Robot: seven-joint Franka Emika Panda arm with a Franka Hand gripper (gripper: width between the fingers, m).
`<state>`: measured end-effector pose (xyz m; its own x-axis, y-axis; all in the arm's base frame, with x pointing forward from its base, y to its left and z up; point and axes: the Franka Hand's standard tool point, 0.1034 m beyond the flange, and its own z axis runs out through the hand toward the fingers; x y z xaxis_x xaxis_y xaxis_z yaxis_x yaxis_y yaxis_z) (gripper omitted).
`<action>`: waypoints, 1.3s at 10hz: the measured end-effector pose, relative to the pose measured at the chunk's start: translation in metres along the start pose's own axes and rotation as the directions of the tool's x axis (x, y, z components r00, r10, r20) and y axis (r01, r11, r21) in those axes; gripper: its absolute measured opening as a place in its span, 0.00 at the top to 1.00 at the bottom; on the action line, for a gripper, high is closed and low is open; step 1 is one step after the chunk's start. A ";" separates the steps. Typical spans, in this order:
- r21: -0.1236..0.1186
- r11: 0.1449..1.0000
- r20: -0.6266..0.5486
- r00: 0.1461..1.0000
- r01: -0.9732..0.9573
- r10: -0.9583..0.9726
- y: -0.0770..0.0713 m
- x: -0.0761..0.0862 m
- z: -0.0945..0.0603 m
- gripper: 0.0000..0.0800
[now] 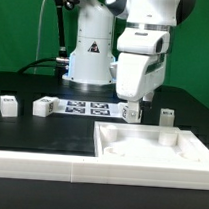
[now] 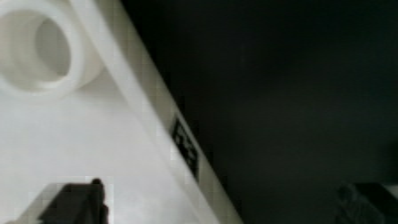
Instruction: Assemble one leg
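Black table [image 1: 31, 133], gripper [image 1: 131, 102] low near leg [image 1: 133, 113]

- A plain green backdrop [image 1: 22, 27] filled the space behind the workspace, flat and evenly coloured.
- A black table [image 1: 51, 134] with a matte top stretched across the exterior view.
- A white ledge [image 1: 39, 167] ran along the table's near edge.
- The light was bright and even, with only soft shadows on the dark top.
- In the wrist view the tabletop appeared as a blurred dark field.
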<state>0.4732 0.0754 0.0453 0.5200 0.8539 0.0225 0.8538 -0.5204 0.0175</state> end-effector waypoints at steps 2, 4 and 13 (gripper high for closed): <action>0.014 0.941 0.002 0.941 -0.337 0.337 -0.016 0.010 0.001 0.19; 0.019 0.877 0.004 0.877 -0.480 0.480 -0.026 0.020 0.003 0.19; 0.060 0.276 0.027 0.278 -0.959 0.960 -0.064 0.035 0.008 0.19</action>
<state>0.4367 0.1385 0.0374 0.9651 -0.2618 -0.0043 -0.2613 -0.9622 -0.0770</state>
